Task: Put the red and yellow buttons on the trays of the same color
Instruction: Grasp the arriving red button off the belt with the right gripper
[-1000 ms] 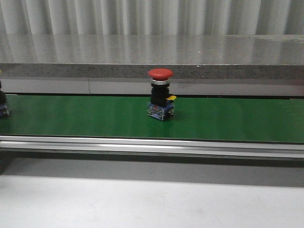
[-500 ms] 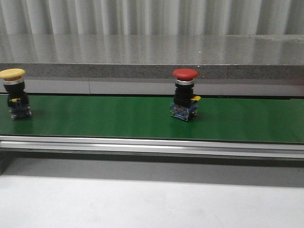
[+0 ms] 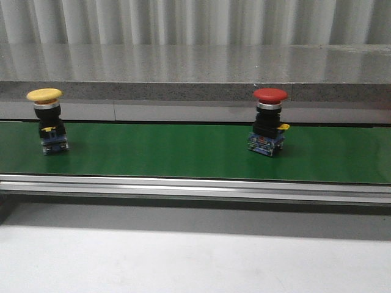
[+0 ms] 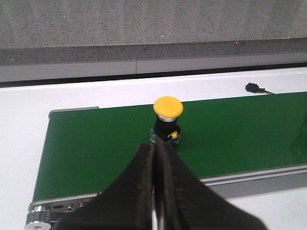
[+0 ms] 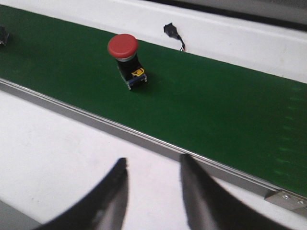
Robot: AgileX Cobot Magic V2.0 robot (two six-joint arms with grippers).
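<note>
Yellow button (image 3: pixel 46 121), red button (image 3: pixel 269 121) upright on green belt (image 3: pixel 159 152), well apart

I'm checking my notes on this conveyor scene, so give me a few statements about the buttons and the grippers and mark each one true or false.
1. The red button and the yellow button both stand upright on the green belt. True.
2. In the front view the yellow button is to the right of the red one. False: it is to the left.
3. The left gripper has its fingers closed together, holding nothing. True.
4. The right gripper is clamped on the red button. False: its fingers are apart and the button stands free on the belt.
5. A colored tray sits on the belt between the buttons. False: no tray shows in any view.
</note>
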